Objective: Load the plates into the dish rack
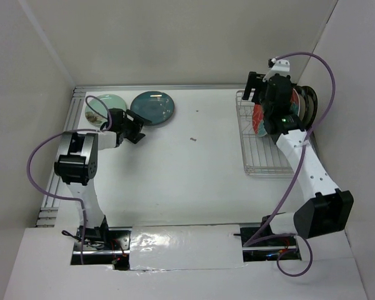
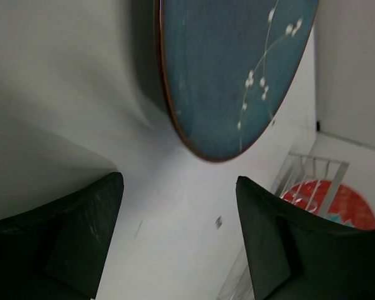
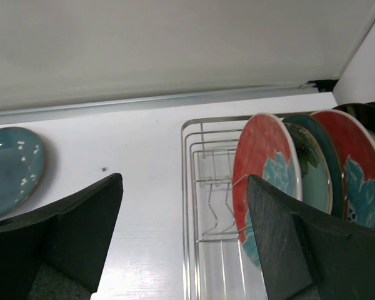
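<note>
Left hand [image 2: 178,184] open, empty; dark teal plate [image 2: 231,75] lies flat on counter [image 1: 194,181] just ahead, mint plate [image 1: 103,103] beside it, apparently partly hidden. Right hand [image 3: 184,184] open above dish rack [image 1: 259,156], well apart.

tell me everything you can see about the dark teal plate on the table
The teal plate is round and glossy like glazed ceramic, dark teal with a thin brown rim and a sprig of small white blossoms. It lies flat, face up, on the white table at the far left, just right of a pale green plate; whether their rims touch is hidden. The left jaws stand open just short of it, apparently not touching.
</note>
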`<action>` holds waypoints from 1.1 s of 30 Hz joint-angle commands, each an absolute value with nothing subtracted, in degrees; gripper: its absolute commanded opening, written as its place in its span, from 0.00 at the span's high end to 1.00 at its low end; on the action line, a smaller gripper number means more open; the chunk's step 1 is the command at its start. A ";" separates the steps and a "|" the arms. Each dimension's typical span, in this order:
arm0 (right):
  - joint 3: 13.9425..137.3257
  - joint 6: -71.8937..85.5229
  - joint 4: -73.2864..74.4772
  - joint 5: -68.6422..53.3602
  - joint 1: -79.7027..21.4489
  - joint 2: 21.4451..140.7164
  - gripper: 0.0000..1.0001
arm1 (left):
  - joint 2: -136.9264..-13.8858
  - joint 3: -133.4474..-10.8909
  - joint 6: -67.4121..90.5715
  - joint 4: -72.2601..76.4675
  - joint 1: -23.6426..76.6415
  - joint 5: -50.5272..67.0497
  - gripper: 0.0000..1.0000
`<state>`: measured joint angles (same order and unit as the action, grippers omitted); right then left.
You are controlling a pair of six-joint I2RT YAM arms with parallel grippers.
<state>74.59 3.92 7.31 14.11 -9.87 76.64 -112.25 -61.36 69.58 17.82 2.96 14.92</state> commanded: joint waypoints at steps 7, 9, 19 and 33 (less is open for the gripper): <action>69.35 7.47 10.36 10.46 -11.51 71.02 0.13 | -123.56 -70.92 74.79 22.86 4.57 5.02 0.29; 68.73 7.47 11.24 10.46 -11.51 71.02 0.13 | -125.58 -71.54 75.32 22.85 4.57 5.01 0.33; 65.48 8.00 12.39 9.06 -12.65 68.47 0.12 | -122.00 -64.35 74.02 31.81 5.62 8.69 0.98; 66.09 10.81 13.98 -13.60 -15.03 74.25 0.07 | -91.95 -46.68 58.99 38.67 5.62 33.64 1.00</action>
